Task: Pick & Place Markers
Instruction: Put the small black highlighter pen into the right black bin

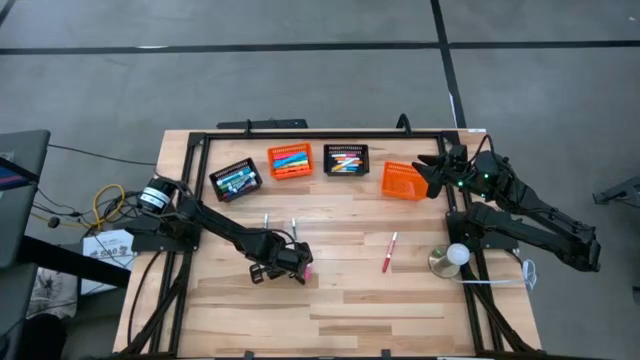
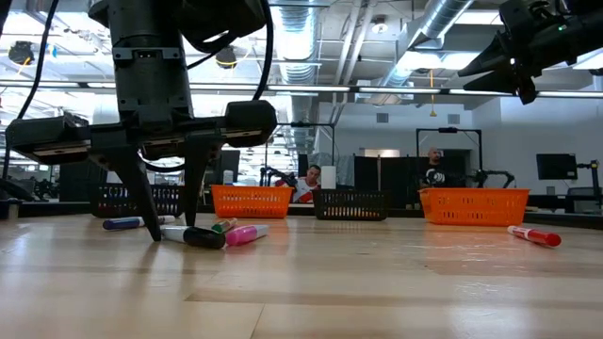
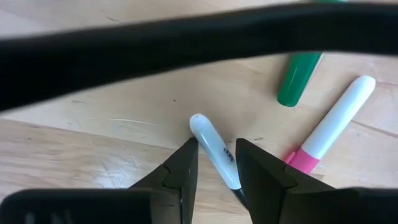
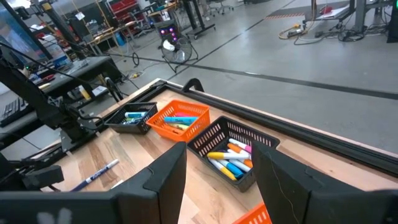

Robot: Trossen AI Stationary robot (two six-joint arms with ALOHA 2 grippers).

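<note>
The pale wooden plank table [image 1: 400, 300] carries everything, framed by a black metal rail along its far edge; the left arm reaches from the table's left side toward the middle, the right arm from the right side up to the far right corner.

Four small mesh baskets stand in a row near the far edge: a black mesh basket [image 1: 236, 181] at the left holding markers, an orange mesh basket [image 1: 291, 161] beside it with blue and orange markers inside, a second black mesh basket [image 1: 346, 159] holding yellow, orange and blue markers, and a second orange mesh basket [image 1: 404, 181] at the right, whose contents cannot be made out.

The left gripper [image 3: 216, 163] is down at the table near the middle, its two dark fingers standing a little apart on either side of a white-barrelled marker with a dark cap [image 3: 213, 149] lying flat on the wood; whether the pads press it cannot be told; a white marker with a pink cap [image 3: 333, 126] and a green marker [image 3: 299, 78] lie just beside it.

The right gripper [image 4: 219, 176] hangs above the far right corner over the baskets, fingers spread with nothing between them.

A white marker with red caps [image 1: 389, 251] lies alone on the table, between the two arms; a white and blue marker [image 4: 97, 173] lies on the wood nearer the baskets.
</note>
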